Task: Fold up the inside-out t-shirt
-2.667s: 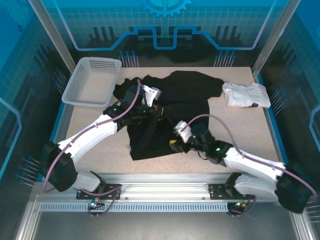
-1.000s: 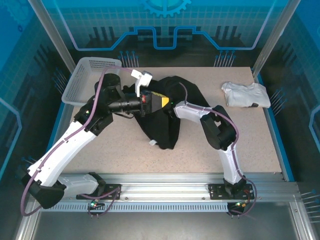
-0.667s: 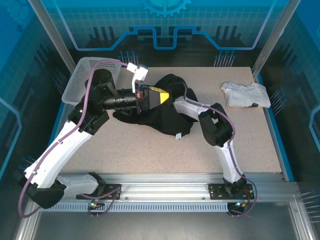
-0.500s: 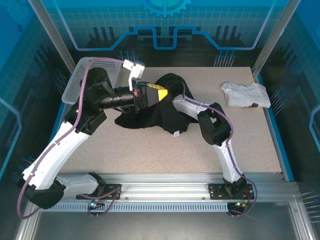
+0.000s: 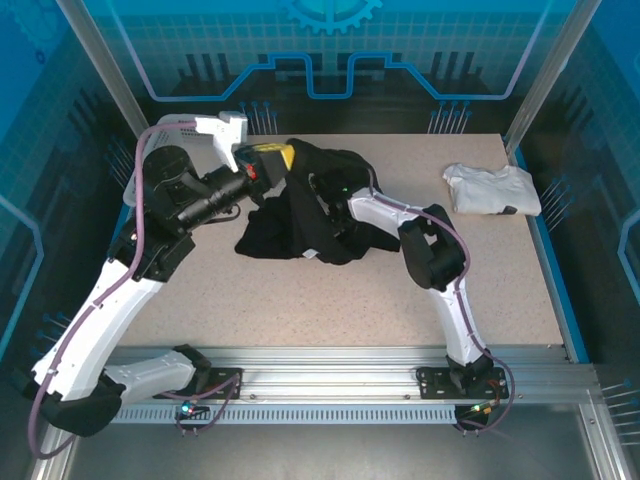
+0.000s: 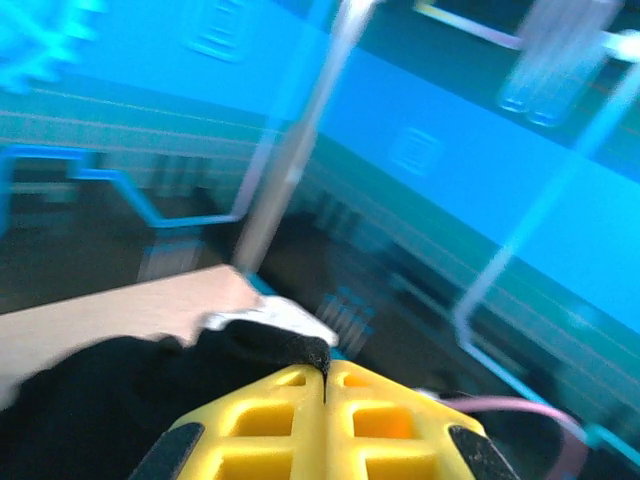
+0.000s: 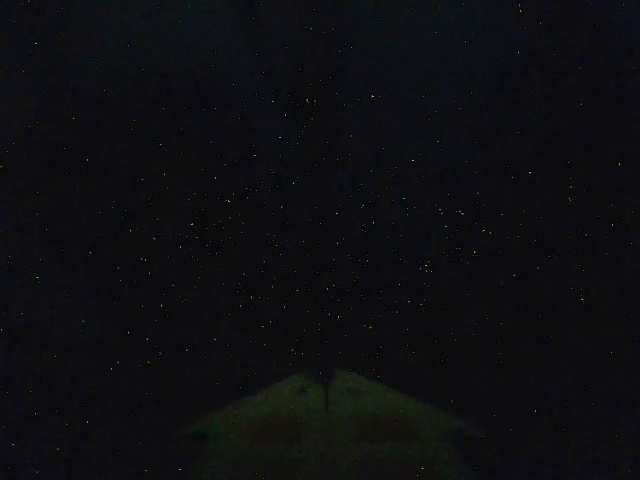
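— Where is the inside-out t-shirt (image 5: pixel 300 222)?

— It's bunched in a black heap on the tabletop (image 5: pixel 300 310), toward the far edge and a little left of the middle. One part of it is raised off the surface, up to the left gripper (image 5: pixel 272 157).

— How do that gripper's jaws stand?

— Pressed together. In the left wrist view the yellow fingers (image 6: pixel 270 400) meet tip to tip, with a fold of black cloth pinched where they join.

— And the right gripper (image 7: pixel 327 385)?

— Its wrist view is almost wholly black. Only the two fingers show faintly at the bottom, closed against each other. Whether they grip any cloth I cannot tell. From above, the right arm (image 5: pixel 385 212) reaches in from the right side of the heap, and its end is buried in the shirt.

— Anything else on the surface?

— A white folded garment (image 5: pixel 492 188) lies near the far right corner, well apart from the shirt.
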